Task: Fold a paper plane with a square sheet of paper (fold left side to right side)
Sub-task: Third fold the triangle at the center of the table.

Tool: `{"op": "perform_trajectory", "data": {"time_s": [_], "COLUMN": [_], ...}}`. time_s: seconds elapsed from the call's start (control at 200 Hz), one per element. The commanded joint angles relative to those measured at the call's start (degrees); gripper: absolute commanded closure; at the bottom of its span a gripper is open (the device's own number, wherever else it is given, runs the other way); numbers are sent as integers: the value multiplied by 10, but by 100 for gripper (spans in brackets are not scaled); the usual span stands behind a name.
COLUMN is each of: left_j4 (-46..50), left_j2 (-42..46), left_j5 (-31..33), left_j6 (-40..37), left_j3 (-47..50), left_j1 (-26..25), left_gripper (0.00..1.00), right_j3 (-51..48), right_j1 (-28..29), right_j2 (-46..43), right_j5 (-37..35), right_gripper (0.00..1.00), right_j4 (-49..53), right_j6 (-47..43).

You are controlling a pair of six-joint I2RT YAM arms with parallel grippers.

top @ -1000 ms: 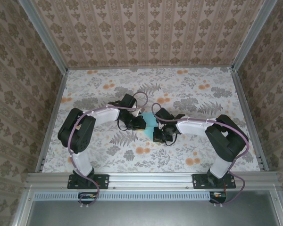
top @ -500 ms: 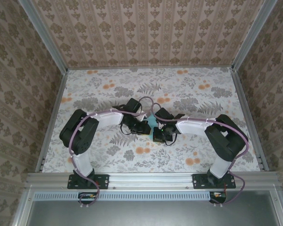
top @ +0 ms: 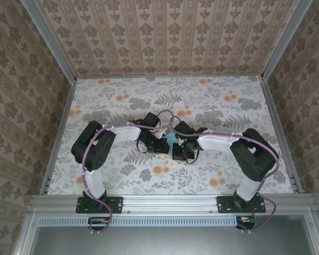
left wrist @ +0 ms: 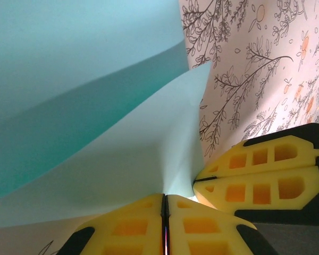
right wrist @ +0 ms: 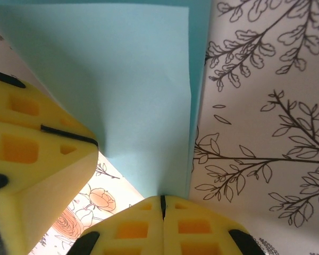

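Though the left-to-right fold is under way, the sheet [left wrist: 95,159], mid-table [top: 228,106] between the arms, has its left flap raised and uncreased; every later fold remains. The left gripper [left wrist: 165,197] is clamped on that flap, and the right gripper [right wrist: 162,199] is clamped on the near corner. Since a second ago, the left arm has swung right, hiding most of the blue.

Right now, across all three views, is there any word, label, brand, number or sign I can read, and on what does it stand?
None can be read.
The square sheet of paper is plain light blue.
The tabletop and walls carry only floral patterns.
Any marking on the arms is too small to tell from above.
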State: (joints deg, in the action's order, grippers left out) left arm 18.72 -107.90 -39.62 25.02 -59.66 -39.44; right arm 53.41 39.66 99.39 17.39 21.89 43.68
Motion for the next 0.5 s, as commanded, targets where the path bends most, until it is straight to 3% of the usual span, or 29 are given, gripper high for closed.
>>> {"op": "perform_trajectory", "data": {"time_s": [0.0,0.495], "left_j4": [12,24], "left_j2": [-14,-28], "left_j5": [11,58], "left_j6": [-20,-22], "left_j3": [-14,-24], "left_j1": [-2,-2], "left_gripper": [90,90], "right_j3": [-20,-15], "right_j1": [7,11], "right_j2": [42,47], "right_j5": [-34,-40], "right_gripper": [100,100], "right_j4": [72,86], "right_j6": [-8,-15]}}
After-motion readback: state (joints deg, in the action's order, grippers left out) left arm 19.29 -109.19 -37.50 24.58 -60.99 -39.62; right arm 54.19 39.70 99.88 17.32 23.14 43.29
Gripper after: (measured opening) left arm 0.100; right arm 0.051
